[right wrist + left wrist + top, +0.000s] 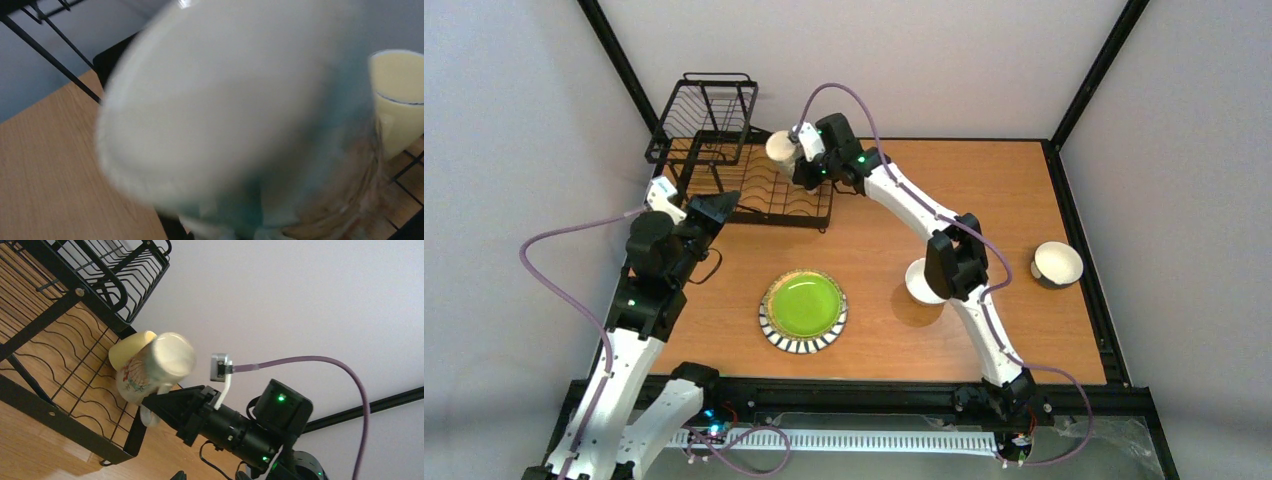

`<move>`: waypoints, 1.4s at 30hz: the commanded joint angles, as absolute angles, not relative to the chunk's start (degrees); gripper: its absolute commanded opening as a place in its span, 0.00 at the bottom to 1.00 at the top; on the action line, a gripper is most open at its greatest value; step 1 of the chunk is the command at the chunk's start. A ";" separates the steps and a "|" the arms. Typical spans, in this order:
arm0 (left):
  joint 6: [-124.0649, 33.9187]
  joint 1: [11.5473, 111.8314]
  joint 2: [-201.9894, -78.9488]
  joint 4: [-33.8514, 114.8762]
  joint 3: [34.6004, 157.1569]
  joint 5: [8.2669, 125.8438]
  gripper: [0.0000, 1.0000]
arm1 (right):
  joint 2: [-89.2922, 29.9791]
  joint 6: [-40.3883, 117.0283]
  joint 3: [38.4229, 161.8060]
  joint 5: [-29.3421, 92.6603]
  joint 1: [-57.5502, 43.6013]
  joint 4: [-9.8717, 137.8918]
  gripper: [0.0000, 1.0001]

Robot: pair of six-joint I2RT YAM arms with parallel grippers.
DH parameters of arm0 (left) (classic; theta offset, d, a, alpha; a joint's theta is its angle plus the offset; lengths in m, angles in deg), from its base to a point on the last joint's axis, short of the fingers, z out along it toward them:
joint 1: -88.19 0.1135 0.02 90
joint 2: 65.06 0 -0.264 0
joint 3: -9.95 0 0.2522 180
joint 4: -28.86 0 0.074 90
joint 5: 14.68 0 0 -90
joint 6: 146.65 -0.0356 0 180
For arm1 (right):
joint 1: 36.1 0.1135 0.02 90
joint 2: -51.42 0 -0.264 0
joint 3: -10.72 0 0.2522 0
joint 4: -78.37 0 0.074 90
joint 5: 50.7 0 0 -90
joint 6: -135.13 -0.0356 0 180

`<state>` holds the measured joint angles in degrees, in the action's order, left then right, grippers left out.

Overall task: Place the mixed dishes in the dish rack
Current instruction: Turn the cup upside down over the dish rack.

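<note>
The wooden desk (874, 230) carries four things directly. A black wire dish rack (764, 190) sits at the far left corner, its raised basket tier toward the far edge. A lime-green plate (803, 305) stacked on another with a black-and-white striped rim lies flat near the middle of the near edge. A white bowl (918, 283) stands right of the plates, partly hidden by an arm. A second white bowl (1057, 264) sits close to the right edge, well apart from the rest.

- The table (1024, 190) in front of me is warm brown wood with a fine grain.
- Plain pale walls (944, 60) close me in on three sides.
- Black posts (1096, 75) rise from its far corners.
- A black rail (874, 393) edges the near side.
- Light is soft and even.
</note>
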<state>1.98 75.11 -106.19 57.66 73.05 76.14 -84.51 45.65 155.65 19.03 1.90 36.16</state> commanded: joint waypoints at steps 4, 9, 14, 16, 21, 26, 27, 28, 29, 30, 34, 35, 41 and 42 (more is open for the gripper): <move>-0.23 74.78 -106.45 58.21 72.45 75.74 0.54 | -88.50 47.68 162.22 20.10 2.35 40.65 0.02; 0.01 74.78 -106.76 57.30 71.06 75.67 0.54 | -91.05 47.45 162.73 19.79 2.37 41.33 0.02; 0.38 74.83 -107.44 56.13 69.86 75.67 0.54 | -92.05 47.33 162.73 19.01 2.31 42.38 0.02; 0.33 74.77 -107.78 55.94 69.77 75.67 0.54 | -91.93 46.98 162.73 18.20 2.24 42.88 0.02; 0.21 74.83 -108.39 55.46 69.55 75.67 0.54 | -91.16 44.57 162.29 14.07 1.94 44.83 0.02; 0.30 74.79 -108.09 55.33 69.01 75.79 0.54 | -89.11 38.66 158.97 7.63 1.14 50.17 0.02; 0.23 74.81 -108.04 55.32 68.98 75.88 0.54 | -88.66 37.58 158.15 6.54 0.96 51.55 0.02; 0.22 74.81 -108.04 55.28 68.90 75.93 0.54 | -88.28 36.28 157.29 5.08 0.77 52.95 0.02; 0.21 74.83 -108.04 55.27 68.89 75.93 0.54 | -87.91 34.90 156.27 3.60 0.54 54.76 0.02; 0.21 74.83 -108.04 55.20 68.81 75.93 0.54 | -87.49 33.00 155.09 1.80 0.20 56.98 0.02; 0.13 74.79 -108.06 55.10 68.56 75.93 0.54 | -86.68 26.53 151.03 -2.82 -0.62 65.71 0.02; 0.09 74.77 -108.04 55.05 68.51 75.93 0.54 | -86.46 24.70 150.09 -3.49 -0.78 67.97 0.02; -0.13 74.83 -108.17 55.02 68.02 76.11 0.54 | -84.71 15.31 143.34 -6.02 -2.39 81.29 0.02; -0.08 74.76 -108.21 54.94 67.92 76.11 0.54 | -84.51 13.49 141.85 -6.09 -2.84 83.51 0.02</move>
<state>1.45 75.11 -108.18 55.94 68.44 75.98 -90.83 22.46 144.64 -1.52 -1.60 65.95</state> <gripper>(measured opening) 0.543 0.072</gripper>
